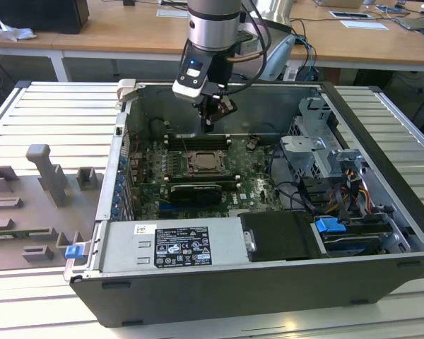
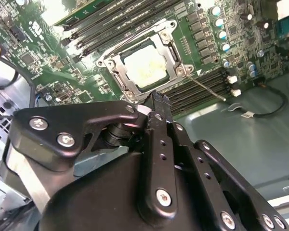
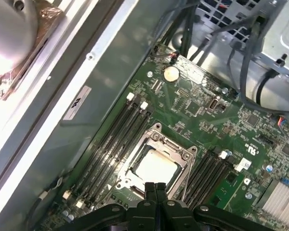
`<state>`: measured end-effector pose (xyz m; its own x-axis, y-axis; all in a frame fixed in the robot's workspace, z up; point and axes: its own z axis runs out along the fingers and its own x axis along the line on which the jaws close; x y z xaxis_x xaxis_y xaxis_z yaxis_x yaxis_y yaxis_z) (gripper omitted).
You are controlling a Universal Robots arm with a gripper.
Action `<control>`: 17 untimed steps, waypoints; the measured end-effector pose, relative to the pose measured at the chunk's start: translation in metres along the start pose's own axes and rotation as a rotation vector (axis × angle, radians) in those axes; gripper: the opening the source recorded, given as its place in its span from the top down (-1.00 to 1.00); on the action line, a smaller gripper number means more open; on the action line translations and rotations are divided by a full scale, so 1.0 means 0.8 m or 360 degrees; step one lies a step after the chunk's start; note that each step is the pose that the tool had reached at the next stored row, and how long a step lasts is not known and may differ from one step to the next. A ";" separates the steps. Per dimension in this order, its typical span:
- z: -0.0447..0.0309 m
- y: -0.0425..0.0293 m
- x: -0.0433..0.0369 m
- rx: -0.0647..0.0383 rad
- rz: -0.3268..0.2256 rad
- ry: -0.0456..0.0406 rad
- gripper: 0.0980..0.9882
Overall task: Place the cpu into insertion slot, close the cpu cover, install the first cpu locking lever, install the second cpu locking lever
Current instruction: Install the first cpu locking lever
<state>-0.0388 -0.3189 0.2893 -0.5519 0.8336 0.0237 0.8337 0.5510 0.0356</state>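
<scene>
**Jaws hanging right over the socket, cpu's already in**

The cpu is sitting flat in the insertion slot, with its pale metal face showing up through the window of the cpu cover. As far as I can judge, the cover is lying down over the chip, framing it on all four sides. The chip's square, so it has no long axis to line up on.

The thing that does have one is a thin wire locking lever. It's running out from one corner of the cover and slanting across the memory slots next to it. It looks unlatched to me, but I can't swear to it.

My gripper is hovering above the green board, not touching anything. The jaws are pressed together and carrying nothing. In both wrist views the socket is lying just beyond my tips, nearly dead ahead, and the cover's near edge is the closest part. In the exterior view I'm hanging inside the open case, over the socket. So the socket is lying about straight below me.

The case itself is lying on its side on the slatted counter.
</scene>
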 end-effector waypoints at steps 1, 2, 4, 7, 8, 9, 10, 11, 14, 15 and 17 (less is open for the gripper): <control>0.0000 0.0000 0.000 0.0001 -0.0026 0.0001 0.98; 0.0000 0.0000 0.000 0.0001 -0.0056 0.0002 0.98; 0.0000 0.0000 0.000 0.0002 -0.0099 0.0003 0.98; 0.0000 0.0000 0.000 0.0004 -0.0157 0.0006 0.98; 0.0000 0.0000 0.000 0.0005 -0.0195 0.0007 0.98; 0.0000 0.0000 0.000 0.0006 -0.0229 0.0008 0.98; 0.0000 0.0000 0.000 0.0007 -0.0282 0.0010 0.98; 0.0000 0.0000 0.000 0.0008 -0.0332 0.0012 0.98; 0.0001 0.0000 0.000 0.0011 -0.0472 0.0017 0.98; 0.0002 0.0000 0.000 0.0013 -0.0536 0.0019 0.98; 0.0004 0.0000 0.000 0.0015 -0.0634 0.0023 0.98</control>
<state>-0.0387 -0.3189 0.2889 -0.8324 0.5536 0.0237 0.5542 0.8316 0.0356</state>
